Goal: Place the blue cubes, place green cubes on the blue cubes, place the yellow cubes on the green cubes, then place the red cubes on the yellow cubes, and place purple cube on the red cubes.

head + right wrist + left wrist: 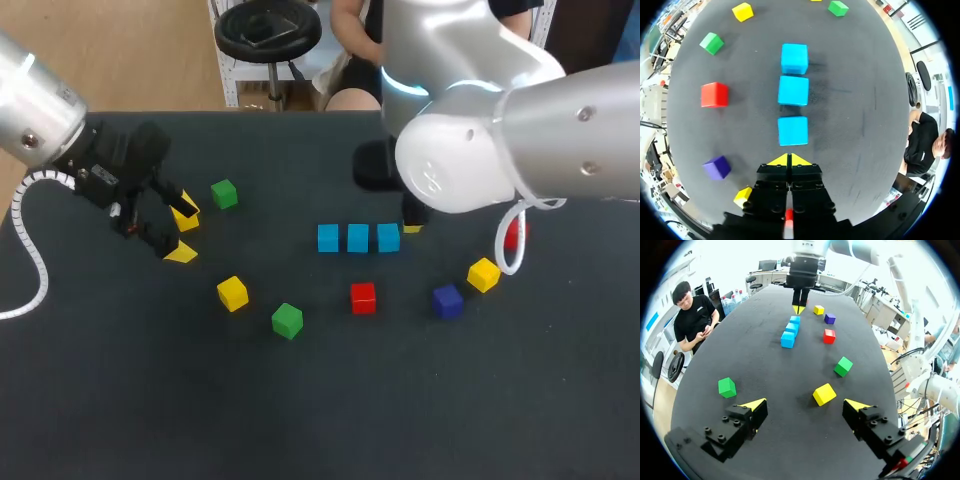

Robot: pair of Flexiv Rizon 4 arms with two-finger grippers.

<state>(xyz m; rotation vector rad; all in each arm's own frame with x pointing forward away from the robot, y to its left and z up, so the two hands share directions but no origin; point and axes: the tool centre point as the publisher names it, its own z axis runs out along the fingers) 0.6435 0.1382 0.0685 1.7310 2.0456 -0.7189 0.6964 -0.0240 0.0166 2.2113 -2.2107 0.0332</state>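
Blue cubes (358, 238): three in a straight row, just beside one another, on the middle of the dark surface (300, 400); nothing is stacked on them yet.
Right pincer (789, 160): pressed together, empty, just beside the row's end cube.
Left pincer (183, 232): spread wide, empty, well apart from the row.
Near green cube (224, 193): lies loose beside the left pincer.
Front green cube (287, 320): lies between a yellow cube (232, 292) and a red cube (363, 297).
Step in hand: probably putting greens on the blues.
Doing it well: square the spread pincer to the green cube's flat faces and pinch it at mid-height. Lower it level onto one blue cube, then release without nudging the neighbours. The right pincer likely should clear the row first.
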